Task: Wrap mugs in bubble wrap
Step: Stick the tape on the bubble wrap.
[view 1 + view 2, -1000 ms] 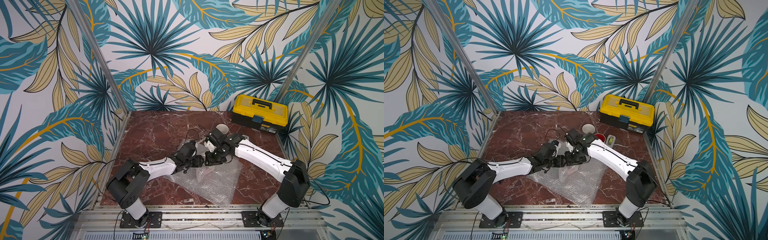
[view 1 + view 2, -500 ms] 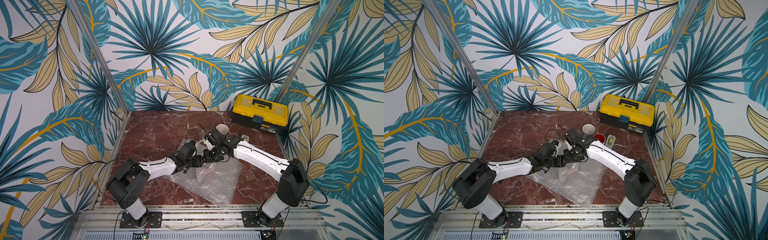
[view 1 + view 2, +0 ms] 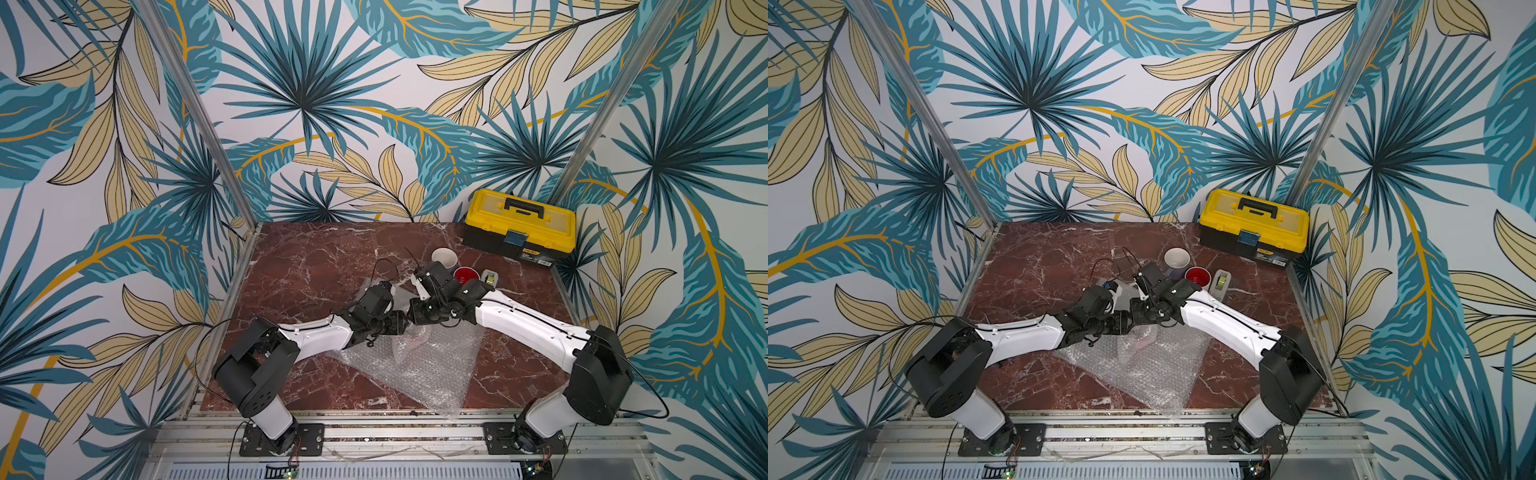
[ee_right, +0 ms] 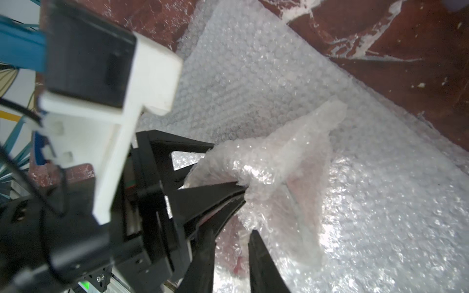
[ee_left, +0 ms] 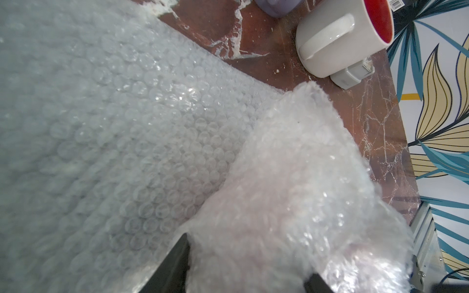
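The left gripper (image 5: 246, 255) clasps soft, slippery bubble wrap (image 5: 127, 121) round a fragile mug (image 5: 286, 192); the right gripper (image 4: 232, 232) flanks a loose fold, the likeliest handhold, its grip unclear.

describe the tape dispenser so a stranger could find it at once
Find the yellow toolbox at the back. In front of it stand a lavender mug and a white mug with red inside. The tape dispenser sits beside the white one, the only grey, boxy thing, holding a greenish roll.
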Robot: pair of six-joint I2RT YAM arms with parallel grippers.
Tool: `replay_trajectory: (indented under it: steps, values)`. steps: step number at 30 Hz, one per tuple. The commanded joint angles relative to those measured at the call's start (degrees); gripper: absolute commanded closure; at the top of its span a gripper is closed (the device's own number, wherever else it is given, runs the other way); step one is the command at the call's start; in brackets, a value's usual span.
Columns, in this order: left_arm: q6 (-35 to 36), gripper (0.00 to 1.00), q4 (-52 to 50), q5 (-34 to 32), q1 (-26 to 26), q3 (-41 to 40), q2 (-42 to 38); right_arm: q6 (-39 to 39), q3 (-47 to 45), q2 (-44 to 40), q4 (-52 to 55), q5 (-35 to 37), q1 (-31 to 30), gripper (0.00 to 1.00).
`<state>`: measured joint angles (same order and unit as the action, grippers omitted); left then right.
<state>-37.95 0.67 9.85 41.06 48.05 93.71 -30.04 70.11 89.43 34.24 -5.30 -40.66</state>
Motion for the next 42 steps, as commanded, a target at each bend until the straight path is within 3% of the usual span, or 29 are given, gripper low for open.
replay_trajectory:
  steps: [1,30,42]
  values:
    - [0.34,0.46,-1.88,-0.09,0.79,0.02,1.75,-1.03,-1.21,0.15,-2.36,0.99,-0.21,0.78]
    - [0.51,0.46,-1.94,0.22,0.78,0.55,2.49,-4.39,-0.35,5.93,-10.12,5.18,-0.23,0.83]
    - [0.4,0.46,-1.9,0.23,0.87,0.62,2.89,-6.04,-3.49,5.42,-16.24,7.06,-0.12,0.79]
